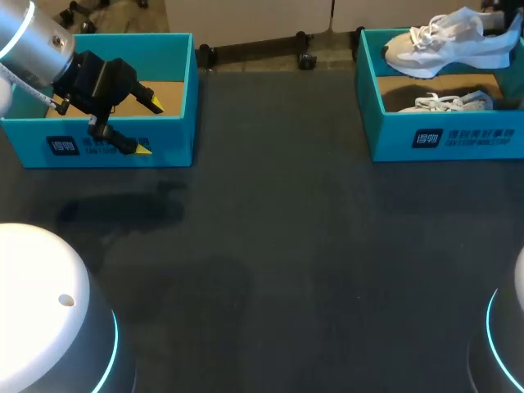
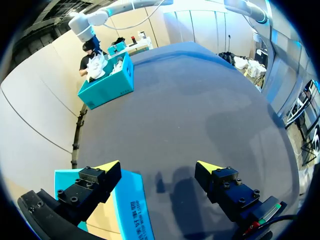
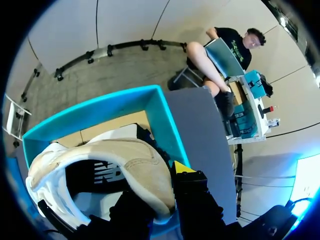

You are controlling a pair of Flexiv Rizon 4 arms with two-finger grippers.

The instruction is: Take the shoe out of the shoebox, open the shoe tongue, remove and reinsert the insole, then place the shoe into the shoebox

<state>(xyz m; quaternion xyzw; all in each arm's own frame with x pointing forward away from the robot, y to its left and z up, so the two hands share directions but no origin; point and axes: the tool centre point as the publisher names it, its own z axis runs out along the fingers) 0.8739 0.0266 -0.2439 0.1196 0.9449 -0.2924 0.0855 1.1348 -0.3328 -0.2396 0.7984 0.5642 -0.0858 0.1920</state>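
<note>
Teal left box [image 1: 82, 147] shows only a bare cardboard floor; the left claw [image 1: 149, 125] hangs wide open and empty over its front wall. Across the counter [image 1: 286, 246], the right box [image 1: 458, 135] contains a second shoe [image 1: 446, 102], and the right claw [image 3: 162, 187] grips the shoe [image 1: 442, 45] above that box. Return is judged nearly complete; lowering the shoe into the box and letting go are outstanding.
</note>
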